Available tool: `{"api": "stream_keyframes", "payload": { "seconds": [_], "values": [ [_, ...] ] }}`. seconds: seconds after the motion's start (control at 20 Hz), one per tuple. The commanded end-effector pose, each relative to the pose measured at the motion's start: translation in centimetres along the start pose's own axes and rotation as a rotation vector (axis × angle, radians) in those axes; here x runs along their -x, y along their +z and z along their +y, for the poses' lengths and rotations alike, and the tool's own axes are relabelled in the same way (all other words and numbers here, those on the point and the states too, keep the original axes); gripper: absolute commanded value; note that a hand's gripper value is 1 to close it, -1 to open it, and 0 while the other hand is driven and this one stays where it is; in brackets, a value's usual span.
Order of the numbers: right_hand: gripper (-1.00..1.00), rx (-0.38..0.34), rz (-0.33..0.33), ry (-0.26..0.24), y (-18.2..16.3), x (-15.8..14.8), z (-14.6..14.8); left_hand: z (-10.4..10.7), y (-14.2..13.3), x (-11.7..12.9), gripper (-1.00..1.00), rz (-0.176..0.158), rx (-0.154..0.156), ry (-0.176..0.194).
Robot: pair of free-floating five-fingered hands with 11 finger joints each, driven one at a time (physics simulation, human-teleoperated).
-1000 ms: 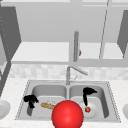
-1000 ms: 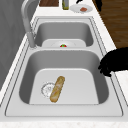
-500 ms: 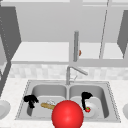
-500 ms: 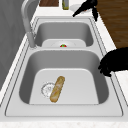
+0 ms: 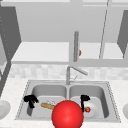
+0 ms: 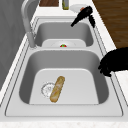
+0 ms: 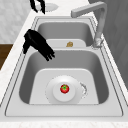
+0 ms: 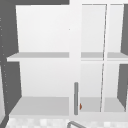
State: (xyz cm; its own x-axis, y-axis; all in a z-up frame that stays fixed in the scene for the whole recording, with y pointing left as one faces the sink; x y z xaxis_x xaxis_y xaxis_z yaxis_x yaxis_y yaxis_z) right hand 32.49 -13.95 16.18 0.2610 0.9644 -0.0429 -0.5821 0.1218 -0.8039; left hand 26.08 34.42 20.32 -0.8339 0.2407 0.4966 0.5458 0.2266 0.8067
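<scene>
My right hand (image 5: 84,99) hangs over the front rim of the right basin (image 5: 100,92), open, its straight fingers (image 7: 47,53) slanting down towards a white plate (image 7: 53,96) that carries a small tomato (image 7: 64,88). It touches nothing. The same hand (image 6: 83,14) shows above the far basin in the left side view. My left hand (image 5: 30,100) hovers at the front left edge of the left basin (image 5: 40,91), fingers relaxed and holding nothing; it shows as well in the left side view (image 6: 115,63). A baguette (image 6: 57,88) lies on that basin's floor by the drain.
A big red ball (image 5: 67,115) sits in front of the sink's middle. The faucet (image 5: 71,72) rises behind the divider, spout over the right basin. White plates (image 5: 3,108) lie on the counter at both ends. Open shelves (image 8: 40,56) hang above, with a vertical handle (image 5: 76,46).
My right hand has drifted a little left and lower, in over the right basin towards the plate. The left hand, baguette and red ball have stayed put.
</scene>
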Motion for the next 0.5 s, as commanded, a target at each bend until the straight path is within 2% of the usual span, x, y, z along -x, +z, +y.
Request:
{"api": "stream_keyframes", "payload": {
  "seconds": [0.0, 0.3, 0.45],
  "values": [
    [-1.0, -0.08, -0.031, 0.04, -2.1, 0.1, 1.0, 0.0, 0.0, 0.0, 0.0, 0.0, 0.0, 0.0],
    [-1.0, -0.164, -0.058, 0.05, -5.5, 0.7, 2.3, 0.0, 0.0, 0.0, 0.0, 0.0, 0.0, 0.0],
    [-1.0, -0.143, -0.09, 0.039, -7.4, 1.1, 2.3, 0.0, 0.0, 0.0, 0.0, 0.0, 0.0, 0.0]
  ]
}}
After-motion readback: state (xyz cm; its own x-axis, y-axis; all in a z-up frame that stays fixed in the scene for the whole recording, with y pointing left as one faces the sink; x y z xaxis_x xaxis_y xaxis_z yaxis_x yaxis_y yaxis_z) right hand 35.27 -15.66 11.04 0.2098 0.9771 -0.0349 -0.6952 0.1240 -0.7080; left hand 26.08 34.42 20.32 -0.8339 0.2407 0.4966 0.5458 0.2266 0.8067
